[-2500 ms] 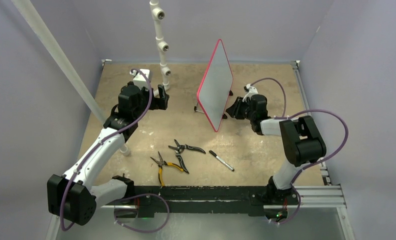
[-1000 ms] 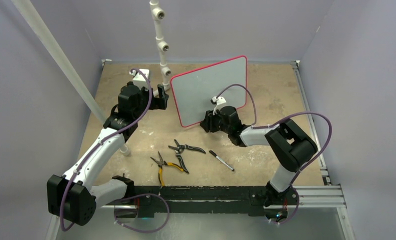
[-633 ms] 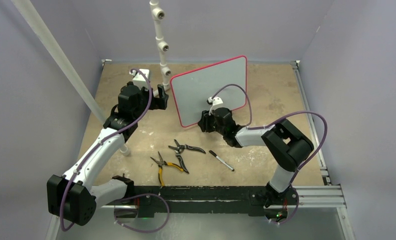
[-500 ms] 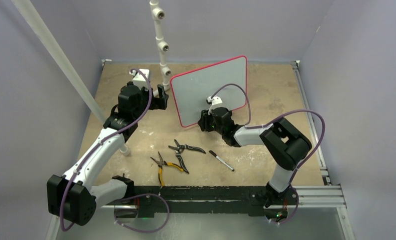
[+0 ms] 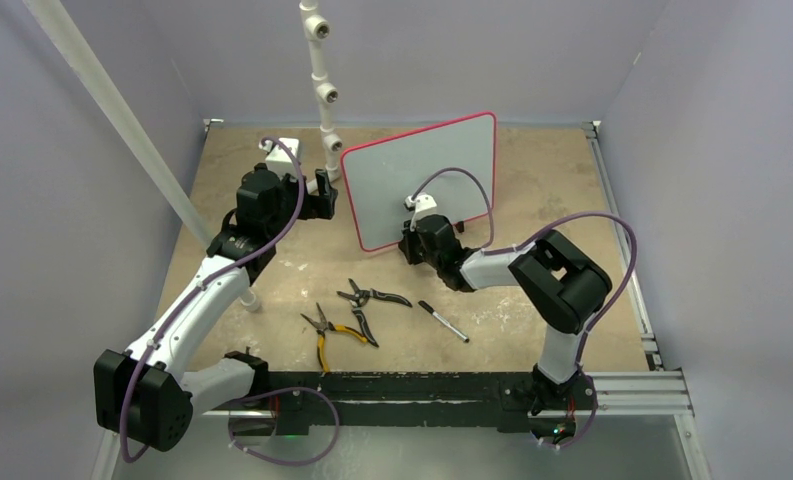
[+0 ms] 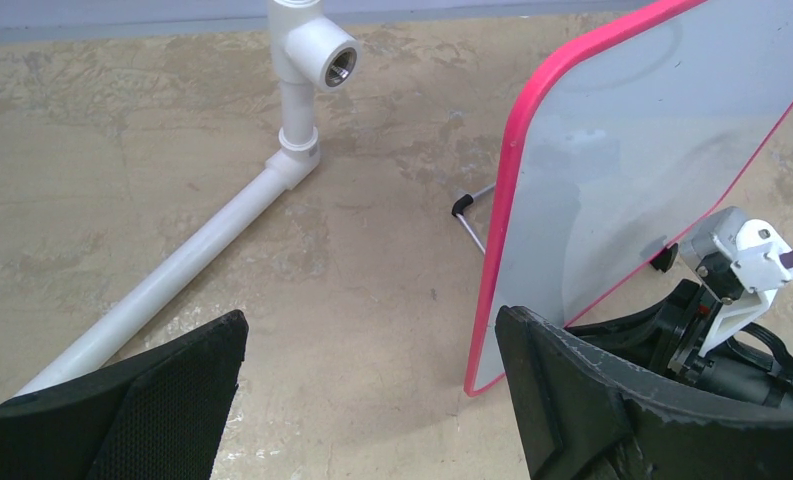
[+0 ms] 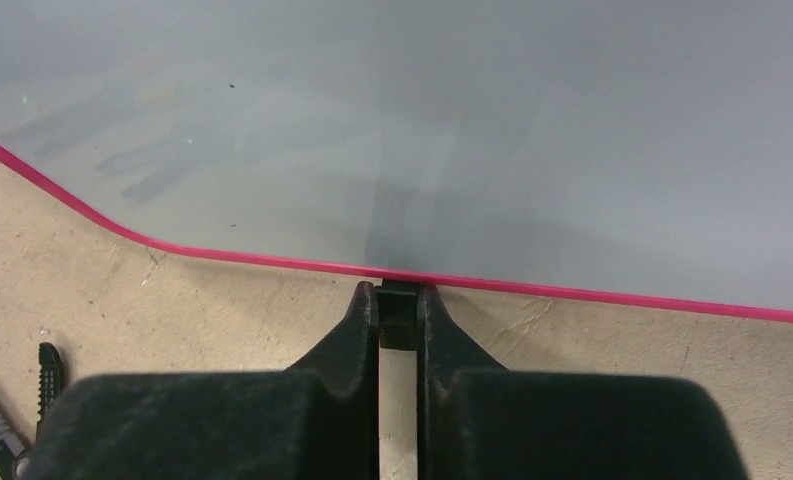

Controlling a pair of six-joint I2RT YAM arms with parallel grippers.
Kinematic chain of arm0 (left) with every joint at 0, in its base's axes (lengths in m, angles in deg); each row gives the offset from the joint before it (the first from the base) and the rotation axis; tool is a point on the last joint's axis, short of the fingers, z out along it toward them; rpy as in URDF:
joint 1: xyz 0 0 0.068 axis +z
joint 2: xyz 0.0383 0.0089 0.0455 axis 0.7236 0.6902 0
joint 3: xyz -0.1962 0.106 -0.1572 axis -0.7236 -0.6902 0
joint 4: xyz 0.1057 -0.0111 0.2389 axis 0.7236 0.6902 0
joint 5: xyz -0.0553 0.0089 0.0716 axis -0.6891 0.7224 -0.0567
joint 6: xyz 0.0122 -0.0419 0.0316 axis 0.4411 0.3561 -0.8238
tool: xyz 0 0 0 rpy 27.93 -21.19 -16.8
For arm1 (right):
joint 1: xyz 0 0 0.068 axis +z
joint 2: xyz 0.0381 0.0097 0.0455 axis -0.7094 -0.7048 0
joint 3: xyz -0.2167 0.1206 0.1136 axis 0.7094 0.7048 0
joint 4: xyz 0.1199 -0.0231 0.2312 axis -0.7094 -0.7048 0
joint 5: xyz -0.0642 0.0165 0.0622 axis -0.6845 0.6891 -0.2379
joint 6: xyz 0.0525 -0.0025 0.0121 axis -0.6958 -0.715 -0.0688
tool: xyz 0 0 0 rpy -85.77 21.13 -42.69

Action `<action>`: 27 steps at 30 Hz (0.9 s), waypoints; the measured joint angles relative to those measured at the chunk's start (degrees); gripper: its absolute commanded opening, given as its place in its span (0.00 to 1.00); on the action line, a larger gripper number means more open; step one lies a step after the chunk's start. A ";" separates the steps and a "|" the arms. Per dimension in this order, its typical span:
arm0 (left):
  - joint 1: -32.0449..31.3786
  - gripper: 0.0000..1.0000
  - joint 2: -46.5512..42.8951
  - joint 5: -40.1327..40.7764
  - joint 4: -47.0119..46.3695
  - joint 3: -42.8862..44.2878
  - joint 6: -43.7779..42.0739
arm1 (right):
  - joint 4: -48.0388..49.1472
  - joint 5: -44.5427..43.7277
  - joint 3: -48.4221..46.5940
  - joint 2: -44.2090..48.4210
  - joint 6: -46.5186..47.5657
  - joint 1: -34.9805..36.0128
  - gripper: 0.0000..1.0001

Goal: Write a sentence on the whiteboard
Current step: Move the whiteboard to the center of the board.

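Observation:
The whiteboard (image 5: 422, 175) stands upright at the back middle of the table, its pink-framed grey face turned toward the arms. No sentence shows on its face, which is blank in the right wrist view (image 7: 422, 120). My right gripper (image 5: 413, 244) is at the board's bottom edge, shut (image 7: 399, 300) on a small black foot (image 7: 399, 318) under the frame. My left gripper (image 5: 327, 195) hangs wide open left of the board (image 6: 622, 170), with nothing between its fingers (image 6: 372, 340).
A black marker (image 5: 443, 321) lies on the table in front of the board. Black-handled pliers (image 5: 372, 297) and yellow-handled pliers (image 5: 329, 335) lie near the front middle. A white pipe stand (image 5: 319, 80) rises behind the left gripper, its base (image 6: 172, 280) running along the table.
The board has turned from edge-on to face the arms. My right gripper moved left along its bottom edge and has closed on the black foot. The left arm has not moved.

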 measured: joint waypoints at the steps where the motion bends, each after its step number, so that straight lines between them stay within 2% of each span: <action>1: 0.00 0.94 0.00 0.00 0.00 0.00 0.00 | 0.04 -0.20 -0.24 -0.17 0.81 0.17 0.00; 12: 0.00 0.92 -2.43 1.70 0.44 0.00 -0.20 | 0.61 -2.71 0.20 -0.24 5.25 3.15 0.00; 21: 0.00 0.92 -6.21 2.36 -0.11 -0.04 -1.05 | 1.55 -2.19 2.40 1.14 6.08 8.85 0.00; 27: 0.00 0.92 -7.32 2.08 -0.46 -1.05 -1.05 | 1.64 -2.19 3.43 1.92 6.14 10.19 0.00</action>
